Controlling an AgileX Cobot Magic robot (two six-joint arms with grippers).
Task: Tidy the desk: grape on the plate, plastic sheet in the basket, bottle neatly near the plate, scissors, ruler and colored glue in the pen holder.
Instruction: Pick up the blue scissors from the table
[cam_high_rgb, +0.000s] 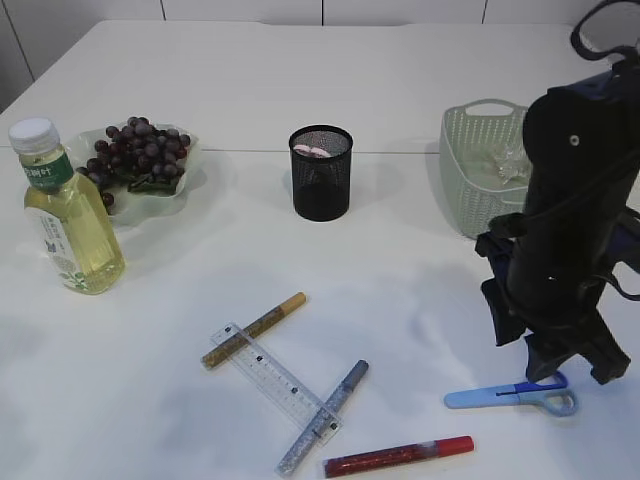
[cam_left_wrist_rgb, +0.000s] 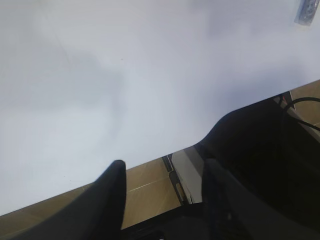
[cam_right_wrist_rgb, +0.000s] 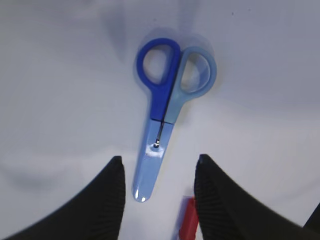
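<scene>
Right arm (cam_high_rgb: 565, 240) hides part of basket (cam_high_rgb: 470, 165) and far handle of scissors (cam_high_rgb: 510, 396). Arm top cut off by edge. Clear thing in basket (cam_high_rgb: 512, 160) half hidden, too unclear to name. Pink things in pen holder (cam_high_rgb: 320, 172) too small to tell. Bottle (cam_high_rgb: 68, 215) covers front edge of plate (cam_high_rgb: 190, 160). Bottle label too small to read. Red glue (cam_right_wrist_rgb: 187, 220) mostly hidden at right wrist view bottom, behind finger. Grey bit (cam_left_wrist_rgb: 306, 12) cut off at left wrist view corner. Left gripper (cam_left_wrist_rgb: 162, 192) bottom cut off.
</scene>
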